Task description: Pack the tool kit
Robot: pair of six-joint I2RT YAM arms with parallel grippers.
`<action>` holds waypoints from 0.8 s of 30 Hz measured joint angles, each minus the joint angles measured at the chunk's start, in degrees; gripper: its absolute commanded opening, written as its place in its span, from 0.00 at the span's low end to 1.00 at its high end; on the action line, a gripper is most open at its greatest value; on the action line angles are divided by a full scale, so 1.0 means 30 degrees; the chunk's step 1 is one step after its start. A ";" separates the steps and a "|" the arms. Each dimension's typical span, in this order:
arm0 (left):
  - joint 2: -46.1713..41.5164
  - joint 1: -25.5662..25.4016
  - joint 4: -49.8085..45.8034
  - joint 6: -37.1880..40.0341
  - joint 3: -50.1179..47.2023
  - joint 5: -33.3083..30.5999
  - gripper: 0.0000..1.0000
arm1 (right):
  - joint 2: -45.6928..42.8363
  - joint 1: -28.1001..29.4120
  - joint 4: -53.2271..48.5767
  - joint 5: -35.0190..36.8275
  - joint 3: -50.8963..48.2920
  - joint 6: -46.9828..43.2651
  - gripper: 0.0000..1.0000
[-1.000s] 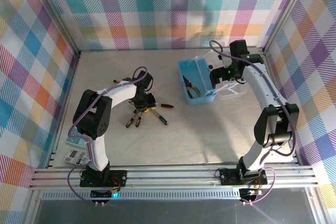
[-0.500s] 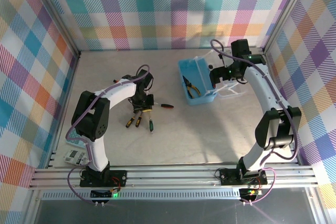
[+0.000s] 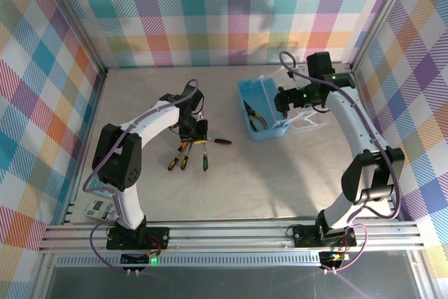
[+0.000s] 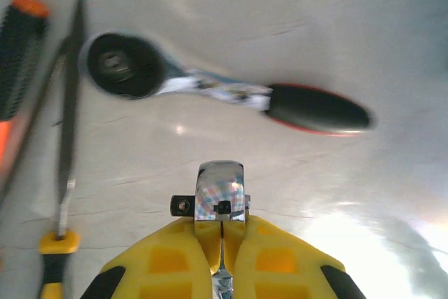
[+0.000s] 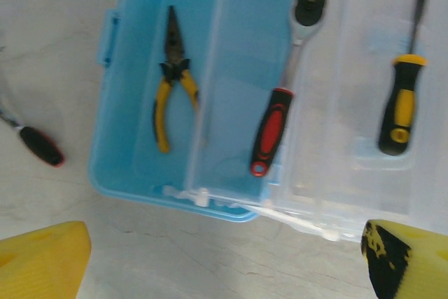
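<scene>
On the pale, veined worktop (image 3: pixel 280 180), back right: case (image 5: pixel 140 5), light blue translucent plastic, rectangular, open, with its clear lid (image 5: pixel 336 61) folded out beside it.

Packed so far:
- pliers (image 5: pixel 171 82), yellow grips and slim dark nose, in the left compartment
- ratchet (image 5: pixel 276 127), red-and-black handle, round head
- yellow-and-black screwdriver (image 5: pixel 397 113)

The last two lie behind clear plastic; I cannot tell whether that is case or lid.

Left to pack, roughly half by my reckoning:
- loose wrench (image 4: pixel 231 96), chrome shank and dark handle edged red, lying left of the case
- three loose screwdrivers (image 3: pixel 204 160), thin shafts and ribbed handles, near it

Right claw (image 3: pixel 288 101): hovers above the case, fingers spread full wide, holding nothing.

Left claw (image 4: pixel 222 223): yellow fingers closed tight on the chrome head of a green-handled tool, shiny and boxy, close by the loose wrench.
</scene>
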 measured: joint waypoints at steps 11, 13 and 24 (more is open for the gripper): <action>-0.0211 0.0007 0.2820 -0.1690 0.5209 0.5209 0.00 | -0.2259 0.2055 0.1872 -0.6237 -0.1239 0.2616 0.99; -0.0204 0.0007 0.3606 -0.2200 0.5712 0.5945 0.00 | -0.2244 0.2798 0.2433 -0.6798 -0.1464 0.3147 0.99; -0.0015 0.0007 0.5617 -0.3905 0.6142 0.7723 0.00 | -0.0576 0.5319 0.4911 -0.7672 -0.1785 0.5566 0.87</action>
